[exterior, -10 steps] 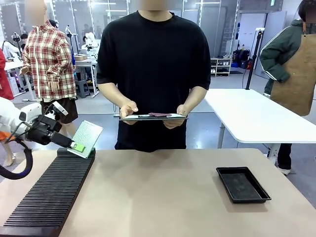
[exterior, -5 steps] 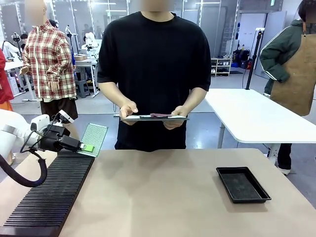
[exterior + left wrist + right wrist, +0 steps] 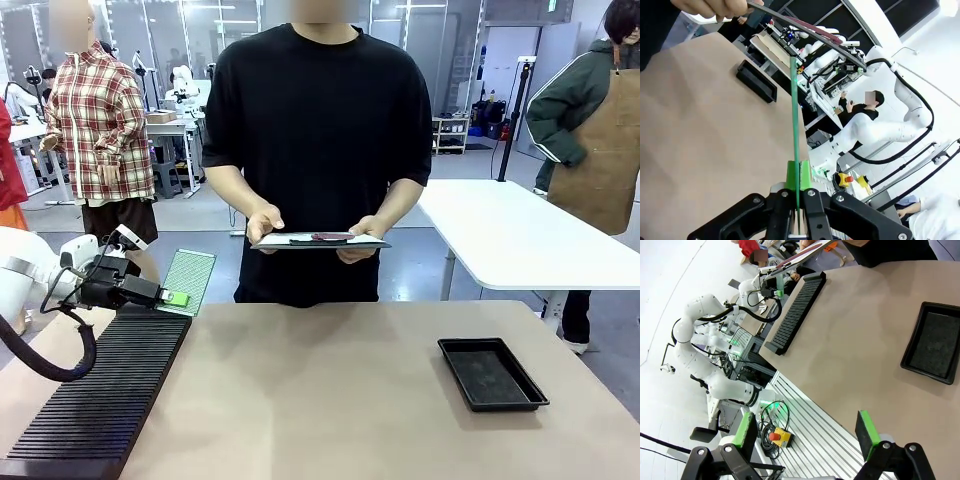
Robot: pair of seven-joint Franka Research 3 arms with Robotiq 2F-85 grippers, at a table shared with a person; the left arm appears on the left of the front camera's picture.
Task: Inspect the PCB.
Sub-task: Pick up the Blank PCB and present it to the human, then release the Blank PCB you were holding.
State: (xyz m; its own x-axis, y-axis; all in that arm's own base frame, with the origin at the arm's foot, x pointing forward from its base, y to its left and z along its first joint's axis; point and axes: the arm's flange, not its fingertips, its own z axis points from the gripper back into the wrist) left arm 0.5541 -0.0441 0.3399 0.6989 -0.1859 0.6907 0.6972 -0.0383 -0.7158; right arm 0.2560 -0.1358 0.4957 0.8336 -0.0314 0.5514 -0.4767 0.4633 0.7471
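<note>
1. Two grippers, two different states: your left gripper (image 3: 172, 298) is clamped tight on one edge of the PCB (image 3: 190, 278), and your right gripper (image 3: 805, 432) stands wide open with nothing between its green pads.
2. You will find the PCB at about 9 o'clock in the front view, raised just over the far end of the black slotted rack (image 3: 100, 400). It leans at a tilt, with its green face partly toward the camera. The left wrist view shows it edge-on, running straight out from the pads.
3. At 12 o'clock a person stands across the table (image 3: 320, 400), holding a clipboard (image 3: 318, 240) level in both hands. The black tray (image 3: 492, 373) lies at about 4 o'clock, well apart from the board.
4. By my reading, you are at the holding step: the board is lifted and gripped, but it is not in front of the person.
5. Next, you would likely hold it still at about 9 o'clock, then open the left gripper to release it. Keep the grip firm until then, because a thin board pinched at one edge may swing or flex.
6. Whether the lower corner has cleared the rack I cannot tell.
</note>
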